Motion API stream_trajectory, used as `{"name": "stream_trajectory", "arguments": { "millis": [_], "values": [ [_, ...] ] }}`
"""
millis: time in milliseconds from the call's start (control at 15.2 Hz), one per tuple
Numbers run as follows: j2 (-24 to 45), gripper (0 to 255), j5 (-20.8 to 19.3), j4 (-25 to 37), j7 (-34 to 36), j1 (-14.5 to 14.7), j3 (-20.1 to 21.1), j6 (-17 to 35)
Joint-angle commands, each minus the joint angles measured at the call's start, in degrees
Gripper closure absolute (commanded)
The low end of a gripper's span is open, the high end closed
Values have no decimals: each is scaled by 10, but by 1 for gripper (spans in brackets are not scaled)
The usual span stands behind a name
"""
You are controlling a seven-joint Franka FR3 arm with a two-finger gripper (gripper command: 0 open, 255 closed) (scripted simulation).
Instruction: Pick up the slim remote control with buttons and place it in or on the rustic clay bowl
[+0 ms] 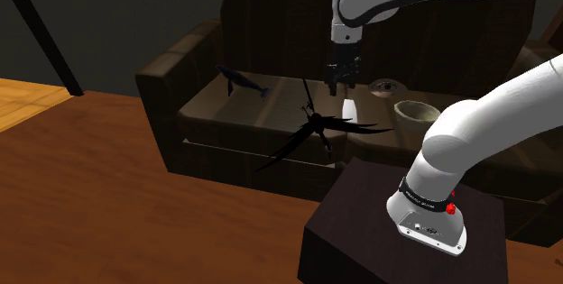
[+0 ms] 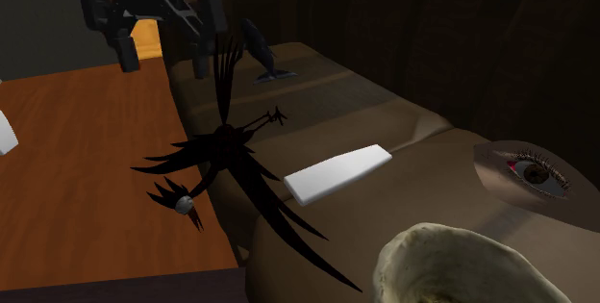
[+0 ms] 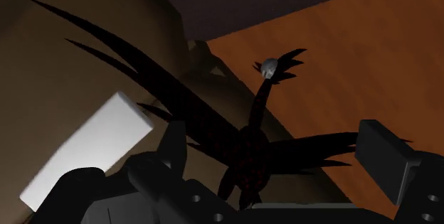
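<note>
While the gripper (image 1: 343, 82) hangs with fingers spread, clasping nothing, a black bird figure (image 3: 242, 151) stands under it. The white remote (image 2: 338, 172) lies flat on the sofa seat (image 1: 230, 111), below and aside. The clay bowl (image 1: 417, 111) sits to the right of the remote.

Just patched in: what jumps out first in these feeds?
The spiky black bird figure sprawled over the front edge of the sofa seat grabs the eye first. Beside it on the seat lies the plain white remote, with the open gripper above them and the pale bowl nearby.
</note>
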Motion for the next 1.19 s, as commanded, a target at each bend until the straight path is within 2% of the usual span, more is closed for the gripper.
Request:
{"name": "stream_trajectory", "arguments": {
  "millis": [0,660,1122],
  "values": [
    [28,0,-5,-4,20,-17,-10,40],
    [176,0,-17,4,114,-92,-60,214],
    [280,0,-4,26,167,-136,-102,320]
  ]
}}
